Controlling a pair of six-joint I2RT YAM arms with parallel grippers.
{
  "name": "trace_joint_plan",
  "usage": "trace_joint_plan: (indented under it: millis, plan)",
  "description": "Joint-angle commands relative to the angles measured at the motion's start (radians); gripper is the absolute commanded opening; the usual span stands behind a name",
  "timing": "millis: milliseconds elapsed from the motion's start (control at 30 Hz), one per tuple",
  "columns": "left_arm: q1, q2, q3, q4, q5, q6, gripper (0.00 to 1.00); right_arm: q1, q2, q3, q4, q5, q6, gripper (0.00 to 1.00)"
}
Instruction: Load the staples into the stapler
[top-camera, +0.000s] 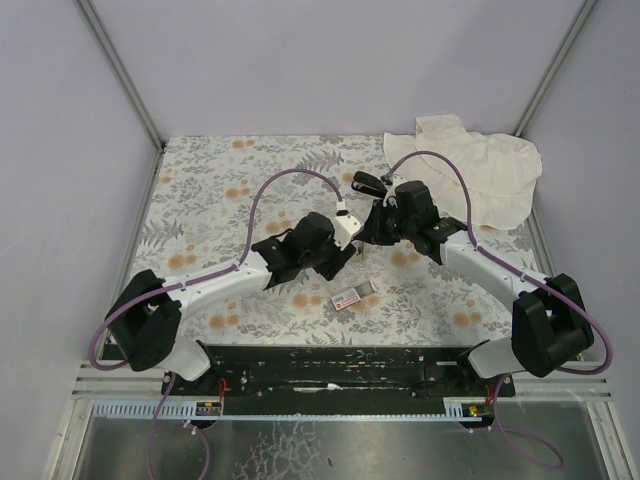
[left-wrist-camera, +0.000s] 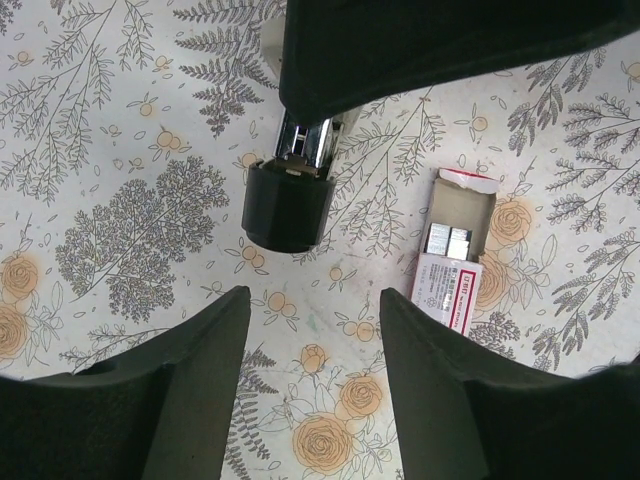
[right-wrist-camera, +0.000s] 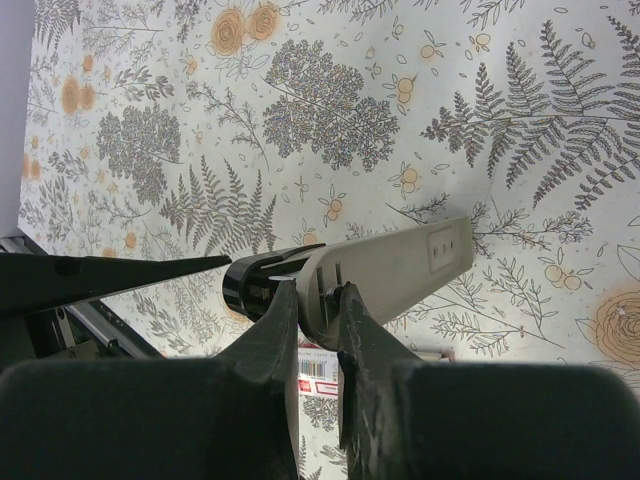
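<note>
Big to small:

- Floral-print table cover: 1, flat under everything.
- Crumpled white cloth: 1, far right corner, well apart from the work.
- Arms: 2, both reaching to mid-table.
  - Right gripper: jaws pinching the stapler's cream arm from both sides.
  - Left gripper: jaws spread, nothing between them. It hangs over the table just beside the stapler's black end.
- Cream-and-black plastic stapler w/ chrome channel: 1, held off the cover by the right gripper. The black end sits in line with the cream body, chrome channel between them. The chrome channel shows in the left wrist view, but I can't tell if it's empty.
- Small white cardboard box w/ pink-red label: 1, lying on the cover near the stapler. The tray is slid partway out of the sleeve.
- Silver-grey metal staples: sitting in the exposed tray. Looks like 2 strips side by side; exact count unclear.

Step, my read: the stapler is presented and braced, and the staples aren't fetched yet, so roughly early-to-mid task.

Next move probably needs the left gripper to close on the stapler's black end. Later it should nip 1 strip by its long sides w/o crushing or snapping it, then lift and line it up lengthwise w/ the channel while the right gripper keeps the stapler steady.
</note>
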Motion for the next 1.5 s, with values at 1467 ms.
trace_joint_plan:
  millis: [1467]
  plan:
    - [0.184, -0.017, -0.187, 0.368, 0.095, -1.095, 0.38, -0.015, -0.005, -0.034, 0.012, 0.042, 0.005, 0.0]
